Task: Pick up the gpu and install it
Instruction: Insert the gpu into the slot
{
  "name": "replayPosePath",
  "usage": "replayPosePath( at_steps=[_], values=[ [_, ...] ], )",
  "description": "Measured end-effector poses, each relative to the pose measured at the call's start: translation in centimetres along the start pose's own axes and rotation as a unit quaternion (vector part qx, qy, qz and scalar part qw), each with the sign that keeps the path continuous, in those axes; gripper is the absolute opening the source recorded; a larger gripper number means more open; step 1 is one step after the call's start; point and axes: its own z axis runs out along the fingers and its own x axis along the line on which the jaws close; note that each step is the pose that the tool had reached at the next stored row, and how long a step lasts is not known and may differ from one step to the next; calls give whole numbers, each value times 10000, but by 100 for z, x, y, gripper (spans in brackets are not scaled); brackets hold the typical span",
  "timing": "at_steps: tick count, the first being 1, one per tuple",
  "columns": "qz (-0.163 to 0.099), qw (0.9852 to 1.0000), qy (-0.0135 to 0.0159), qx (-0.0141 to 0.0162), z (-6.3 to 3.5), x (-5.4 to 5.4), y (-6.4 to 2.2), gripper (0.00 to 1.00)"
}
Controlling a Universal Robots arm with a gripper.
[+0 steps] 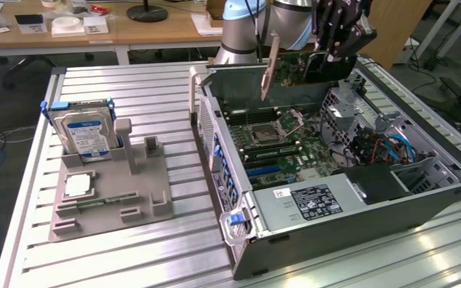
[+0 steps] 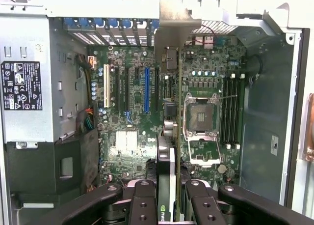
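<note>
The gpu [image 1: 307, 69], a dark green card with a pale metal bracket [image 1: 271, 66] at the end toward the exterior view's left, hangs on edge above the open computer case [image 1: 359, 204]. My gripper [image 1: 335, 51] is shut on its top edge. In the wrist view the gpu [image 2: 167, 171] appears edge-on between my black fingers [image 2: 142, 205], with my gripper [image 2: 169, 208] clamped on it and the bracket [image 2: 174, 33] at the far end. Below it lies the motherboard [image 2: 127, 141] with a blue slot [image 2: 146, 90]. The card is clear of the board.
A CPU socket [image 2: 201, 117] and memory slots [image 2: 230, 112] sit beside the card's line. The power supply [image 1: 311, 201] fills the case's near end. On the exterior view's left, a grey fixture [image 1: 126, 198] holds the hard drive [image 1: 86, 135] and a square processor chip [image 1: 78, 186].
</note>
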Motion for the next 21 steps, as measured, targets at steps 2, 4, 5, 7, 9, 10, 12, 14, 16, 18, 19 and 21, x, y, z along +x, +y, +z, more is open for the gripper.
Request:
replayPosePath(
  at_steps=[2, 4, 5, 7, 9, 10, 12, 14, 16, 18, 19, 21],
  values=[
    [0, 10000, 0, 0, 10, 0, 0, 27],
    [0, 10000, 0, 0, 18, 1, 1, 27],
    [0, 10000, 0, 0, 23, 1, 1, 27],
    [1, 10000, 0, 0, 33, 1, 1, 27],
    [1, 10000, 0, 0, 48, 1, 2, 27],
    [0, 10000, 0, 0, 55, 2, 2, 27],
    [1, 10000, -1, 0, 69, 2, 3, 27],
    [1, 10000, -1, 0, 83, 2, 3, 27],
    [1, 10000, 0, 0, 100, 3, 4, 27],
    [1, 10000, -1, 0, 120, 3, 5, 27],
    [1, 10000, 0, 0, 129, 4, 5, 27],
    [0, 10000, 0, 0, 144, 4, 6, 27]
  ],
)
